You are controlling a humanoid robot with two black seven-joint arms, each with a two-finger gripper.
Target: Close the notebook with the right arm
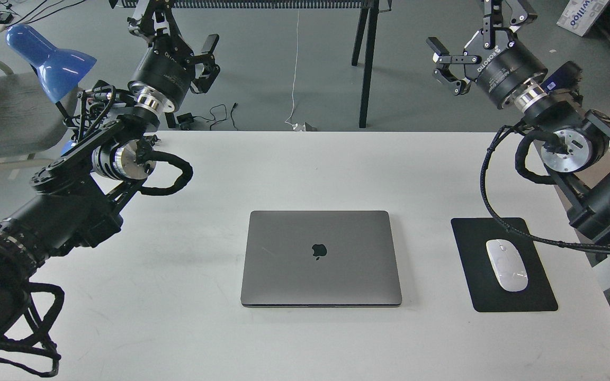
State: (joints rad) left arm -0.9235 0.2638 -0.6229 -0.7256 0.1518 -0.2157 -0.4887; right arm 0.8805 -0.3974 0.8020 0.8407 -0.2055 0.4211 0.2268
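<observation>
Grey notebook (321, 258) lies shut, apple logo (319, 251) up; "ROBOTIQ" hand (449, 66) open.

The notebook (321, 258) is lying flat and fully shut on the white table (178, 328), near its middle, its space-grey lid facing up with the dark apple logo at the centre and its thin front edge showing as a dark seam. The right arm (591, 159) is reaching in from the right edge, black with silver joint rings and a braided cable looping below it. Its hand (445, 63) is hanging in the air beyond the table's far edge, well apart from the notebook, fingers spread and holding nothing.
</observation>
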